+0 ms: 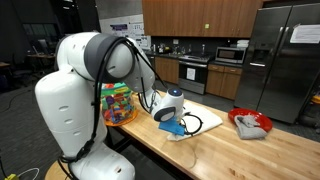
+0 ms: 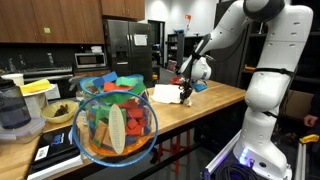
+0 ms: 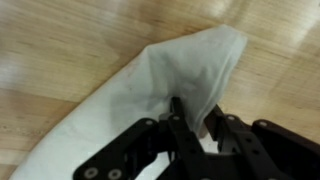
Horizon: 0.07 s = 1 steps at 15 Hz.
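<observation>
A white cloth (image 3: 170, 70) lies on the wooden counter (image 3: 60, 40). In the wrist view my gripper (image 3: 195, 118) is part open around a fold of the cloth, which rises in a peak between the fingers. In both exterior views the gripper (image 1: 175, 122) (image 2: 186, 93) is low over the cloth (image 1: 190, 128) (image 2: 165, 95) on the counter. A blue object (image 1: 172, 127) shows at the gripper.
A clear bowl of colourful toys (image 1: 117, 103) (image 2: 115, 125) stands on the counter beside the arm. A red bowl with a cloth (image 1: 250, 123) sits further along. A yellow-lidded container (image 2: 37, 90) and a yellow bowl (image 2: 58, 112) stand at one end.
</observation>
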{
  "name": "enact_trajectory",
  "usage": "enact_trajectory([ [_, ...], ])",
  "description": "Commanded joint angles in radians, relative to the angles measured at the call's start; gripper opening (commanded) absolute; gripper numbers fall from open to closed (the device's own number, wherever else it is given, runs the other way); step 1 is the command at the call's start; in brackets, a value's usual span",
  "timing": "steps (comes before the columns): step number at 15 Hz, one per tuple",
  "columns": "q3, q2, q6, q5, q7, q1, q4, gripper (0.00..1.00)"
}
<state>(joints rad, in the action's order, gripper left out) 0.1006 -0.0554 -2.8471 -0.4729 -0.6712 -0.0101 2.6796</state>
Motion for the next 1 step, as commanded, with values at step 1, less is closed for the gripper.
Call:
enact_trajectory([
  [1, 0.0, 0.0, 0.0, 0.0, 0.0, 0.0, 0.0, 0.3],
])
